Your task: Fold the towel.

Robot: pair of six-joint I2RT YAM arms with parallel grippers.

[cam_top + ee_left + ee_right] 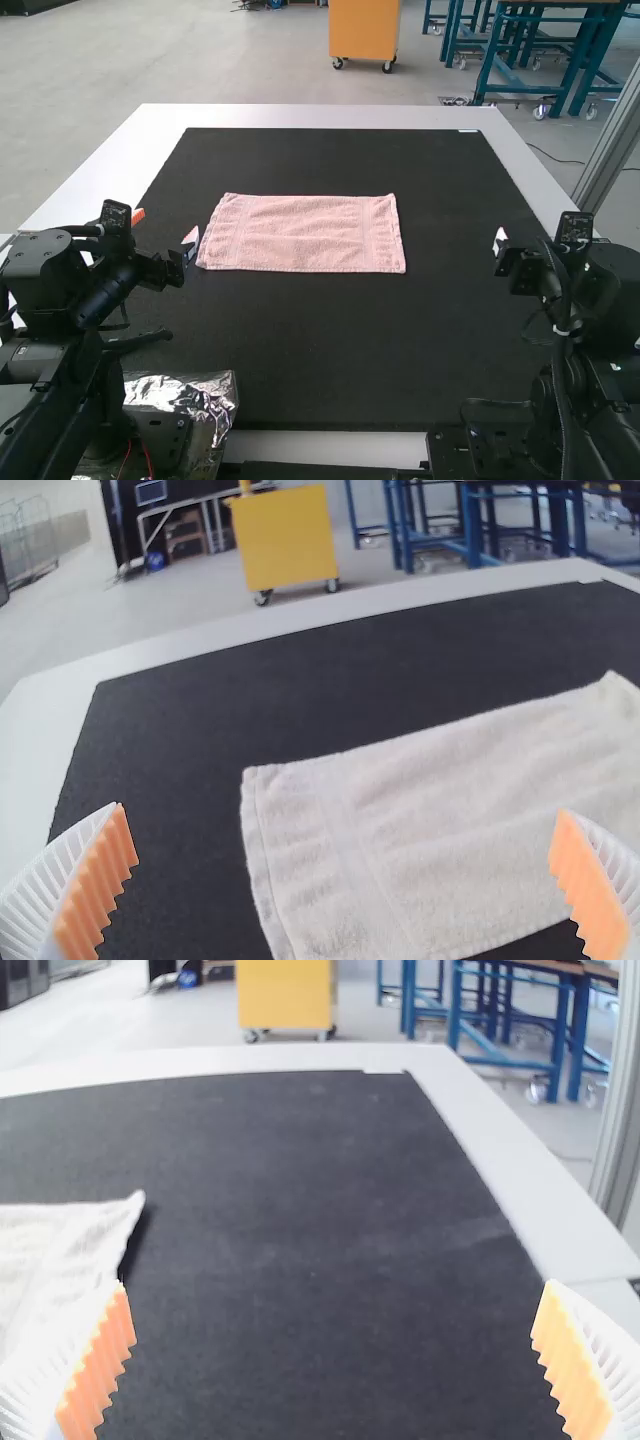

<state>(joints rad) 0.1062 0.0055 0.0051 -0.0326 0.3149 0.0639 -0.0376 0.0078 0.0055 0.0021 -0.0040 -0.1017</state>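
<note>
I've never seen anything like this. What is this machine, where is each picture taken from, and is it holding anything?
You're looking at two robot arms at a table: the left arm and the right arm. Each ends in a two-fingered tool, a bit like a simple hand. The high view looks forward and down from above and behind them. The other two come from cameras on the arms' wrists, so each shows its own white, ribbed fingers with orange pads.

On the black mat lies a pink towel, flat in a neat rectangle. Nothing is held: the left tool and right tool are both open.
</note>
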